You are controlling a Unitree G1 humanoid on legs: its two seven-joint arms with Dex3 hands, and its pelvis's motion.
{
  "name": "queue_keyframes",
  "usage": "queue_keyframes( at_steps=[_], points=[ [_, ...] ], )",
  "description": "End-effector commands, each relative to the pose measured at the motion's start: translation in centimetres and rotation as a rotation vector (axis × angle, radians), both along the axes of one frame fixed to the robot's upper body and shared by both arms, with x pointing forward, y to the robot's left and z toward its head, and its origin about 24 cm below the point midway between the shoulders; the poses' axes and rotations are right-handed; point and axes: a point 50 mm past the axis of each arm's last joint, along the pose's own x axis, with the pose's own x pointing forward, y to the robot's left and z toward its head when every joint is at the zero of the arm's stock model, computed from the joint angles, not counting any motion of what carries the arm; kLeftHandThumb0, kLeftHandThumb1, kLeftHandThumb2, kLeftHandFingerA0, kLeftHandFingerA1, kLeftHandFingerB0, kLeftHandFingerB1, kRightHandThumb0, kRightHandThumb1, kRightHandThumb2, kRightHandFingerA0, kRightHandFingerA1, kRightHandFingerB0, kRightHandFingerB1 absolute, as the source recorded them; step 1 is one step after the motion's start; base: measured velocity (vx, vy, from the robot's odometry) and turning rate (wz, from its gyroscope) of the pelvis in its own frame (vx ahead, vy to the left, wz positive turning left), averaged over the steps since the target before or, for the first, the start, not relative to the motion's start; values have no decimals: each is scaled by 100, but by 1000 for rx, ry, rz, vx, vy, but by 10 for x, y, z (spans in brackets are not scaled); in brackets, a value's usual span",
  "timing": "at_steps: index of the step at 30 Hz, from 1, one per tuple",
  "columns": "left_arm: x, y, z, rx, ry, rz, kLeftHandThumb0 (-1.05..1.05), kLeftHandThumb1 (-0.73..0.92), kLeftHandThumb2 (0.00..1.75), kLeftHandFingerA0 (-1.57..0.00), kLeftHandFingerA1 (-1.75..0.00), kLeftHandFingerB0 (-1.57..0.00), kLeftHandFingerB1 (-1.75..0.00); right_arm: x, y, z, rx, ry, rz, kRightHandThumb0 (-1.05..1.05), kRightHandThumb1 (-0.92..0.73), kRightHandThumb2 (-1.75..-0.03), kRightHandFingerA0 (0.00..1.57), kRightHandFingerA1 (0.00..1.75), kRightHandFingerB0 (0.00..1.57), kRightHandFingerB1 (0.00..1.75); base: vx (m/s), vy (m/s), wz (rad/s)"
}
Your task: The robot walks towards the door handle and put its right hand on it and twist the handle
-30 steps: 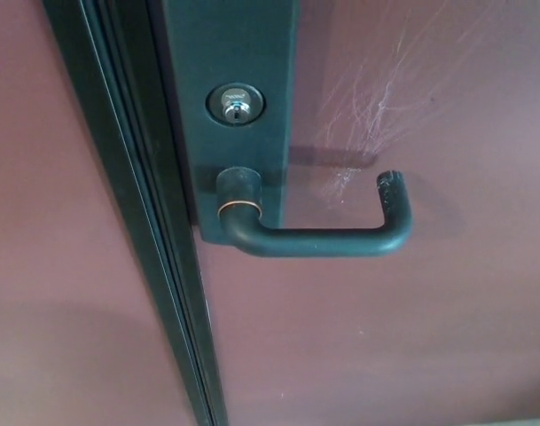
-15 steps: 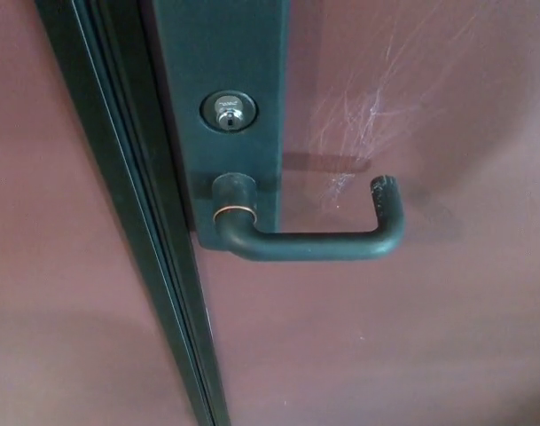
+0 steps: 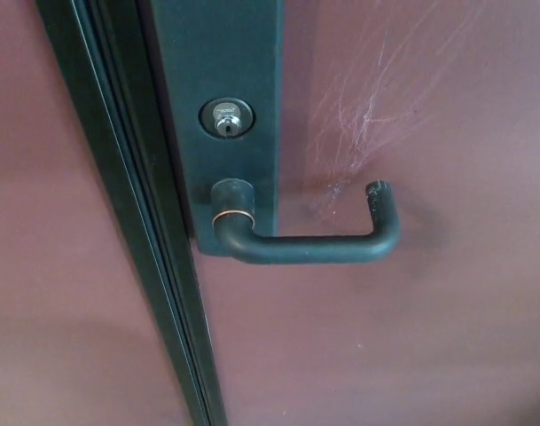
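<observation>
A dark lever door handle (image 3: 309, 247) juts from a dark backplate (image 3: 225, 62) on a reddish-brown door (image 3: 411, 337). The lever runs level to the right and its tip bends back toward the door. Its base collar has a thin copper-coloured ring. Above the collar sits a silver keyhole cylinder (image 3: 226, 118). Neither of my hands shows in the head view.
A dark door edge with a seal strip (image 3: 136, 222) runs from top left down to the bottom centre. Left of it lies another reddish-brown panel (image 3: 48, 266). Pale scratch marks (image 3: 376, 98) cover the door above the handle's tip.
The whole picture has shifted slightly, so the camera has moved. The handle stays level and untouched.
</observation>
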Motion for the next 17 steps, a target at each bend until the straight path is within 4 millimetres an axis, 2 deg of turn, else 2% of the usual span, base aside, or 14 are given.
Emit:
queue_keyframes(
  at_steps=[1, 3, 5, 8, 12, 13, 14, 15, 17],
  points=[
    [-9, -6, -6, -108, -19, 76, -60, 52, 85, -53, -63, -43, -54, -22, 23, -113, -435, 323, -120, -80, -50, -83, 10, 25, 10, 15, 0, 0, 0],
    [-9, -6, -6, -107, -18, 74, -60, 52, 85, -53, -63, -43, -54, -22, 23, -116, -440, 332, -121, -80, -50, -83, 10, 25, 10, 15, 0, 0, 0],
    [-10, -6, -6, -107, -14, 69, -62, 53, 86, -53, -63, -42, -53, -26, 33, -130, -524, 395, -72, -79, -49, -84, 10, 27, 9, 15, 0, 0, 0],
    [-13, -6, -7, -99, -9, 66, -65, 54, 87, -51, -61, -41, -52, -31, 41, -137, -537, 415, -49, -79, -50, -85, 9, 28, 9, 14, 0, 0, 0],
    [-13, -6, -7, -97, -8, 63, -65, 54, 87, -51, -61, -41, -52, -31, 42, -138, -546, 413, -42, -79, -50, -85, 9, 28, 9, 14, 0, 0, 0],
    [-14, -5, -7, -100, -10, 58, -66, 54, 87, -49, -59, -37, -51, -36, 45, -141, -614, 437, 14, -77, -51, -89, 1, 18, 0, 16, 0, 0, 0],
    [-15, -5, -7, -101, -9, 60, -66, 54, 87, -49, -59, -37, -51, -39, 47, -142, -630, 444, 21, -78, -52, -90, 0, 17, 0, 16, 0, 0, 0],
    [-15, -5, -7, -100, -8, 56, -64, 67, 60, -55, -50, -44, -40, -40, 47, -143, -640, 446, 22, -79, -53, -92, 0, 17, 0, 15, 0, 0, 0],
    [-15, -5, -7, -97, -7, 50, -64, 67, 60, -55, -50, -44, -40, -41, 47, -144, -655, 449, 23, -79, -53, -92, 0, 17, 0, 15, 0, 0, 0]
  ],
)
